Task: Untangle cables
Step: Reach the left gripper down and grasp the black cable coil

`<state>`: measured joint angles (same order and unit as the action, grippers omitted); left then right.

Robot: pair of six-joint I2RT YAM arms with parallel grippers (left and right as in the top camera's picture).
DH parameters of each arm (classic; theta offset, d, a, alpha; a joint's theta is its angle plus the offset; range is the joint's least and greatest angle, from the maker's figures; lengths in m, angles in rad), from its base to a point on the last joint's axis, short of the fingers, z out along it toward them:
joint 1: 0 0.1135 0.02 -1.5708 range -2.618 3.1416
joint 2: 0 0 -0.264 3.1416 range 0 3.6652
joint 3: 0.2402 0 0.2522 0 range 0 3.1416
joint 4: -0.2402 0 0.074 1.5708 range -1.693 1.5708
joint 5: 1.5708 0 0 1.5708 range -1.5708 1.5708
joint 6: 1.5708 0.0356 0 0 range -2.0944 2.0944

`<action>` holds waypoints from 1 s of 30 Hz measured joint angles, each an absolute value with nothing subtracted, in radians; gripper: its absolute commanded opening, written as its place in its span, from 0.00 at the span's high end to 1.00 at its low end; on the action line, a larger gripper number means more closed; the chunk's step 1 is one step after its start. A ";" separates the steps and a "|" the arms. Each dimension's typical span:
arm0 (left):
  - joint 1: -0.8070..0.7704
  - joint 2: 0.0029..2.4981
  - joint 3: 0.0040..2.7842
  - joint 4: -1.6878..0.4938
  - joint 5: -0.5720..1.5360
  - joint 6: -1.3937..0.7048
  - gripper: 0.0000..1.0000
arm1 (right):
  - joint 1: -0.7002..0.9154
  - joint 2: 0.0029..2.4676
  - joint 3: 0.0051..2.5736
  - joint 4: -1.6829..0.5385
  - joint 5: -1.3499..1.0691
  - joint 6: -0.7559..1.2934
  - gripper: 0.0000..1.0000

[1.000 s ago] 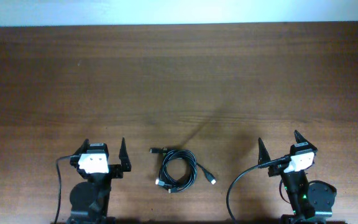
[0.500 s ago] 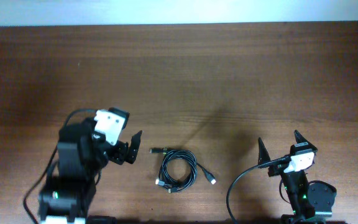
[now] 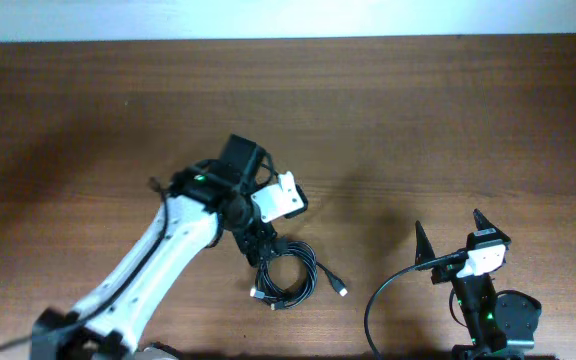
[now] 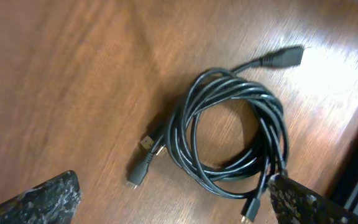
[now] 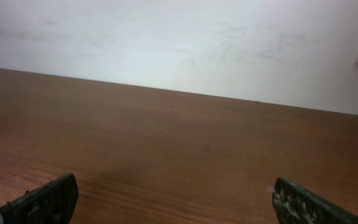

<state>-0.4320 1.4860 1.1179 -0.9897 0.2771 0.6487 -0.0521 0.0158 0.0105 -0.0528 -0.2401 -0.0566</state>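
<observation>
Hovering my left jaws just beside the cables (image 3: 286, 272), spread wide with nothing between them, at roughly 11 o'clock off the coil. Bundle lies flat on the table (image 3: 418, 120) toward its 6 o'clock edge, black cords wound in one ring, plug ends (image 4: 143, 163) poking out around 4 and 7 o'clock. My right jaws are spread too, empty, off at 3 o'clock and well apart from it. My worry: pinch several strands at once and the whole ring probably lifts as one lump, and yanking a plug through a loop could cinch it tighter
</observation>
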 measured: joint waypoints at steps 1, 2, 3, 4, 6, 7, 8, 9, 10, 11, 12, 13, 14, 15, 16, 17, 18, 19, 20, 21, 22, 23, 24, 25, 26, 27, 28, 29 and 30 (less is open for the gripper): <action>-0.442 1.521 1.118 -0.984 0.267 0.652 0.01 | -0.052 0.016 0.010 -0.053 -0.240 -0.056 0.01; -0.445 1.552 1.118 -0.979 0.258 0.655 0.01 | -0.052 0.016 0.010 -0.053 -0.241 -0.057 0.01; -0.447 1.585 1.119 -0.974 0.253 0.656 0.01 | -0.052 0.016 0.010 -0.053 -0.240 -0.056 0.01; -0.447 1.628 1.119 -0.972 0.252 0.656 0.01 | -0.052 0.016 0.010 -0.053 -0.240 -0.057 0.01; -0.447 1.672 1.119 -0.972 0.250 0.656 0.01 | -0.052 0.016 0.010 -0.053 -0.240 -0.056 0.01; -0.447 1.686 1.119 -0.964 0.250 0.656 0.01 | -0.052 0.016 0.010 -0.053 -0.240 -0.057 0.01; -0.447 1.699 1.119 -0.952 0.250 0.656 0.01 | -0.052 0.016 0.010 -0.053 -0.241 -0.057 0.01; -0.447 1.707 1.119 -0.943 0.250 0.656 0.01 | -0.052 0.016 0.010 -0.053 -0.240 -0.056 0.01; -0.447 1.713 1.119 -0.931 0.250 0.659 0.01 | -0.052 0.016 0.010 -0.053 -0.240 -0.057 0.01; -0.450 1.723 1.119 -0.922 0.250 0.665 0.01 | -0.052 0.016 0.010 -0.053 -0.240 -0.057 0.01; -0.454 1.731 1.119 -0.918 0.250 0.671 0.01 | -0.052 0.016 0.010 -0.053 -0.240 -0.057 0.01; -0.463 1.741 1.119 -0.911 0.250 0.678 0.01 | -0.052 0.016 0.010 -0.053 -0.240 -0.057 0.01; -0.481 1.755 1.119 -0.895 0.250 0.686 0.03 | -0.052 0.016 0.010 -0.053 -0.240 -0.057 0.01; -0.496 1.761 1.119 -0.888 0.249 0.689 0.08 | -0.052 0.016 0.010 -0.053 -0.240 -0.057 0.01; -0.516 1.767 1.119 -0.871 0.245 0.695 0.13 | -0.052 0.016 0.010 -0.053 -0.240 -0.056 0.01; -0.530 1.772 1.119 -0.870 0.245 0.700 0.15 | -0.052 0.016 0.010 -0.053 -0.240 -0.057 0.01; -0.542 1.777 1.119 -0.867 0.236 0.709 0.16 | -0.052 0.016 0.010 -0.053 -0.240 -0.057 0.01; -0.557 1.787 1.119 -0.863 0.227 0.714 0.23 | -0.052 0.016 0.010 -0.053 -0.240 -0.057 0.01; -0.574 1.804 1.119 -0.862 0.217 0.718 0.26 | -0.052 0.016 0.010 -0.053 -0.240 -0.056 0.01; -0.581 1.818 1.119 -0.862 0.208 0.721 0.32 | -0.052 0.016 0.010 -0.053 -0.240 -0.057 0.01; -0.581 1.825 1.119 -0.863 0.208 0.722 0.39 | -0.052 0.016 0.010 -0.053 -0.240 -0.057 0.01; -0.581 1.842 1.119 -0.862 0.201 0.726 0.54 | -0.052 0.016 0.010 -0.053 -0.241 -0.056 0.01; -0.581 1.853 1.119 -0.862 0.198 0.727 0.64 | -0.052 0.016 0.010 -0.053 -0.240 -0.056 0.01; -0.581 1.864 1.119 -0.862 0.196 0.730 0.66 | -0.052 0.016 0.010 -0.053 -0.240 -0.057 0.01; -0.581 1.868 1.121 -0.861 0.196 0.728 0.76 | -0.052 0.016 0.010 -0.053 -0.240 -0.057 0.01; -0.581 1.869 1.121 -0.860 0.194 0.732 0.84 | -0.052 0.016 0.010 -0.053 -0.240 -0.057 0.01; -0.581 1.871 1.121 -0.859 0.192 0.734 0.92 | -0.052 0.016 0.010 -0.053 -0.240 -0.057 0.01; -0.581 1.872 1.121 -0.860 0.191 0.740 1.00 | -0.052 0.016 0.010 -0.053 -0.240 -0.056 0.01; -0.581 1.872 1.122 -0.864 0.193 0.738 1.00 | -0.052 0.016 0.010 -0.053 -0.240 -0.057 0.01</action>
